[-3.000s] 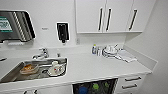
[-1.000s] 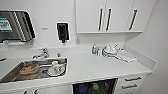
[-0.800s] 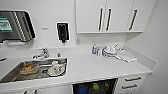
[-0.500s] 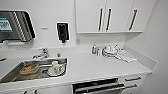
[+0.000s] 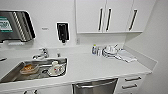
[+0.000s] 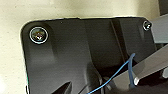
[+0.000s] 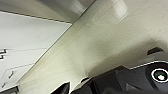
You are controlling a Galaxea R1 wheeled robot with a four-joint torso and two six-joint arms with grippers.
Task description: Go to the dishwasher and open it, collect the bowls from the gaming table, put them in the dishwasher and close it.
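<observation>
Facing: a white kitchen counter (image 5: 100,67), seen from above by the robot's head camera.
Left gripper: its fingers cannot be made out past the dark wrist plate over a pale speckled floor (image 6: 10,50); wide or narrow, I cannot tell.
Right gripper: likewise unreadable; its wrist looks along a pale floor beside white cabinet fronts (image 7: 22,47).
Dishwasher: the dishwasher (image 5: 96,87) sits under the counter at the lower edge of the head view, its stainless front and long bar handle just showing, with white drawers (image 5: 131,83) to its right.
Sink: a steel sink (image 5: 35,71) sunk in the counter at left holds dishes, one orange-tinted; a tap (image 5: 42,53) stands behind it.
Counter back: a small bottle (image 5: 94,49) near stacked white crockery (image 5: 110,51) and a folded cloth (image 5: 126,56).
Wall: a paper towel dispenser (image 5: 15,26), a dark soap dispenser (image 5: 62,31), and white wall cupboards (image 5: 110,16) with dark handles.
</observation>
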